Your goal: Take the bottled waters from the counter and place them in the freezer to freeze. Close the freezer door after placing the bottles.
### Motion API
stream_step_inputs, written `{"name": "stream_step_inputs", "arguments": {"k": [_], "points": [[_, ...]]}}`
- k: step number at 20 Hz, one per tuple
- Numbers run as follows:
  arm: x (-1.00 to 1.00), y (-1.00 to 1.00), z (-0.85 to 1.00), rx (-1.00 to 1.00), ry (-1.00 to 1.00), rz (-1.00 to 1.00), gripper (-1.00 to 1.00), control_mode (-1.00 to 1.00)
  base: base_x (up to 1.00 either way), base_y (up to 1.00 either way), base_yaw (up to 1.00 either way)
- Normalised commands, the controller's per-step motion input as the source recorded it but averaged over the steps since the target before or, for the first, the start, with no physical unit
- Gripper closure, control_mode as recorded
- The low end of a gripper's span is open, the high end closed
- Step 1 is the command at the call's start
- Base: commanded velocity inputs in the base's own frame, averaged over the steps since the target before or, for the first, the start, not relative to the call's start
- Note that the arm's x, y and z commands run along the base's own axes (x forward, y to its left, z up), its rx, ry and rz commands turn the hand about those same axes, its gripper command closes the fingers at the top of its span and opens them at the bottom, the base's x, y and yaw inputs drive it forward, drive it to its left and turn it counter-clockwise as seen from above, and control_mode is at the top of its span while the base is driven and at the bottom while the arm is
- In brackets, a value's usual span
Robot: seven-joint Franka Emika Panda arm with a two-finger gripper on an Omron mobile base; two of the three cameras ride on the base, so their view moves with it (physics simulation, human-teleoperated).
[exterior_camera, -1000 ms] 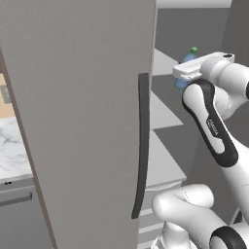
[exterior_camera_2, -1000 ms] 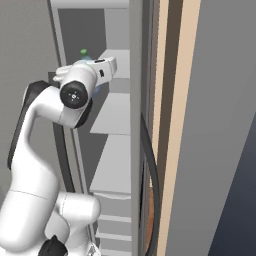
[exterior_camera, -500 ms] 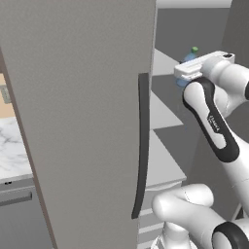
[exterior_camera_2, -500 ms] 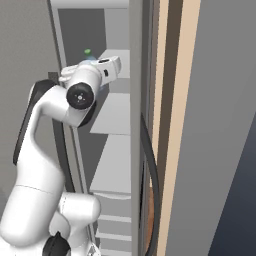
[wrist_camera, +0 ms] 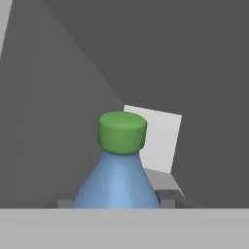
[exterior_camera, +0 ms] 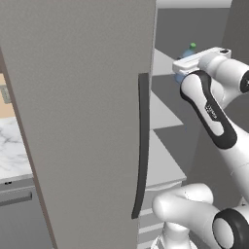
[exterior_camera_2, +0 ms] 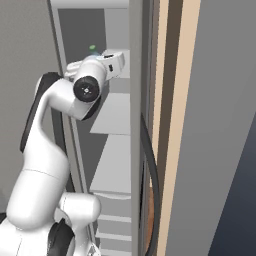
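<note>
Tool [wrist_camera: 116, 206] clamped on blue bottle [wrist_camera: 116, 182] — freezer door [exterior_camera: 82, 112] alongside

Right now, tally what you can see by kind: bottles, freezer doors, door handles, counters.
Bottles: 1, blue bottle with green cap, in the gripper
Freezer doors: 1, open door
Door handles: 2, handle and second handle
Counters: 1, counter
Total: 5

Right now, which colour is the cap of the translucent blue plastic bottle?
Green. The cap on the translucent blue plastic bottle shows best in the hand view.
</note>
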Motion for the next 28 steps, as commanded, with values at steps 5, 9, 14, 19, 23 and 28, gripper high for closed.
{"name": "stream_step_inputs", "arguments": {"k": [5,9,14,19,23,28], "points": [[0.23,-0.01,0.15,-0.08,0.0,0.06,1.0,-1.0,0.0,0.0,0.0],[0.14,0.0,0.14,-0.12,0.0,0.04,1.0,-1.0,0.0,0.0,0.0],[0.29,0.0,0.0,-0.02,0.01,0.06,1.0,-1.0,0.0,0.0,0.0],[0.3,0.0,0.0,0.0,0.0,0.03,1.0,-1.0,0.0,0.0,0.0],[0.48,0.0,0.0,-0.01,0.0,0.0,1.0,-1.0,0.0,0.0,0.0],[0.55,0.0,0.0,-0.03,0.0,0.0,1.0,-1.0,0.0,0.0,0.0]]}}
